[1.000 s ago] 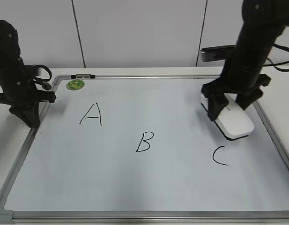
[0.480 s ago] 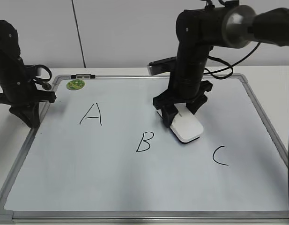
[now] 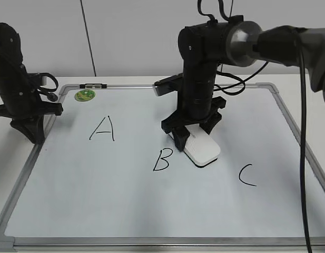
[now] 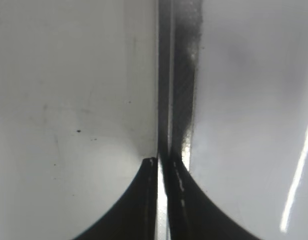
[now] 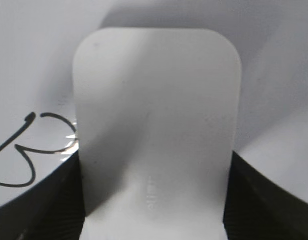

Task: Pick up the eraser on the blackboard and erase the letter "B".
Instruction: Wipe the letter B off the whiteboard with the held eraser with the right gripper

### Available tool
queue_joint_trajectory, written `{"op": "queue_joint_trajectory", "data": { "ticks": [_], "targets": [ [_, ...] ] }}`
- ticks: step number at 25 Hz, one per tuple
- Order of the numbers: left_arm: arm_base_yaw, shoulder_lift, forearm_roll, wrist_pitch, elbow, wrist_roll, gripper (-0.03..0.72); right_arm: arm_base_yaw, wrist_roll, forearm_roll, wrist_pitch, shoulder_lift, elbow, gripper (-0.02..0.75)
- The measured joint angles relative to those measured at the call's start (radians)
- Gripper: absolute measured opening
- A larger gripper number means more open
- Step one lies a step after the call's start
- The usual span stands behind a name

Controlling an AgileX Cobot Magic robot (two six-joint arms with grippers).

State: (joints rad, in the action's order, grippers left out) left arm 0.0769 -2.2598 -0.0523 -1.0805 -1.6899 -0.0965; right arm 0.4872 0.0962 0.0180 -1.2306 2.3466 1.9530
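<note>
The blackboard [image 3: 151, 205] is a white board with a silver frame, lying flat. The black letter "B" [image 3: 163, 159] is whole, near the board's middle. My right gripper [image 3: 194, 134] is shut on the white eraser [image 3: 202, 149], which sits low over the board just right of the B. In the right wrist view the eraser [image 5: 156, 130] fills the frame between the jaws [image 5: 154, 200], and part of the B [image 5: 24, 150] shows at its left. My left gripper [image 3: 28, 132] is shut and empty at the board's left frame edge [image 4: 166, 100].
A black "A" [image 3: 102, 128] is at the left and a black "C" [image 3: 246, 175] at the right. A round green magnet [image 3: 84, 95] sits at the top left corner, with a small clip [image 3: 94, 84] on the top frame.
My right arm has carried the eraser leftward from the board's right side, past the C, to just right of the B. The left arm has not moved.
</note>
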Motion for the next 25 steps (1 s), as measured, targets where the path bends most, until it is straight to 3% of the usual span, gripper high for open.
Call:
{"op": "queue_joint_trajectory", "data": {
  "ticks": [25],
  "targets": [
    [0.0,0.0,0.0,0.0,0.0,0.0,0.02,0.138,-0.002,0.081,0.003,0.007,0.001,0.522]
  ]
}}
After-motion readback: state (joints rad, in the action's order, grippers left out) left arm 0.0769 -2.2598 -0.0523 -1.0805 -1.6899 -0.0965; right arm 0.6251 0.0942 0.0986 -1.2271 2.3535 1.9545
